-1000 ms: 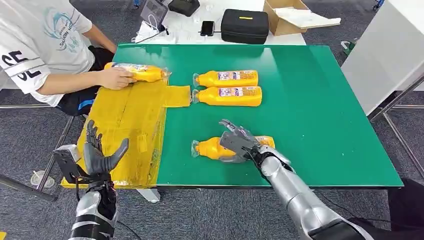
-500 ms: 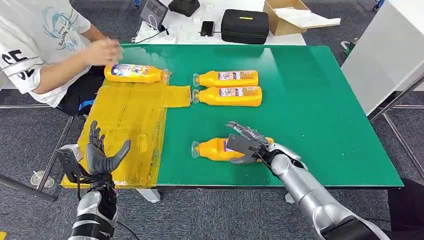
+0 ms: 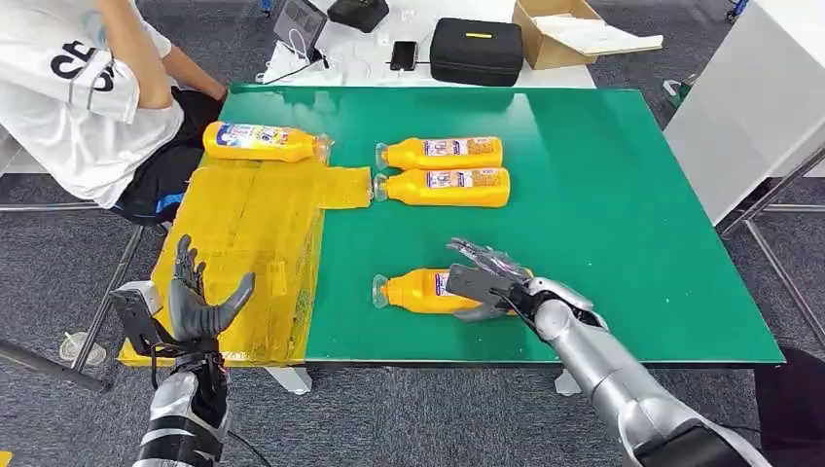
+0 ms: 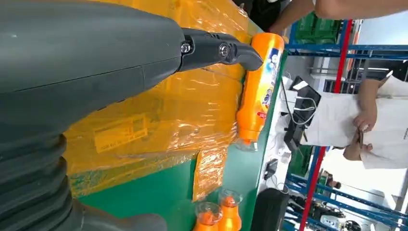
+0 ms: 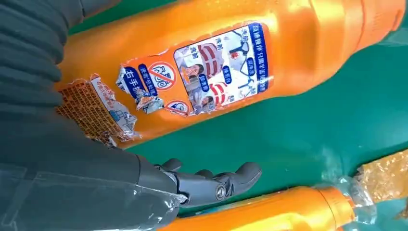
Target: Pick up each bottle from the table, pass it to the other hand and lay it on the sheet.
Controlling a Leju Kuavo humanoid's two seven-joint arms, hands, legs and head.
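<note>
floor (image 3: 409,418): grey carpet | white table (image 3: 389,58) behind | shelving (image 4: 337,96), perhaps blue

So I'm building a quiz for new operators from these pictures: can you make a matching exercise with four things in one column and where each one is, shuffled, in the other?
Things:
1. right hand
2. left hand
3. bottle with the blue label
4. black case

Places:
A. on the white table beyond the green table
B. lying at the far edge of the yellow sheet
C. over the nearest bottle on the green table
D. raised, fingers apart, over the near part of the yellow sheet

Pairs: 1-C, 2-D, 3-B, 4-A
</note>
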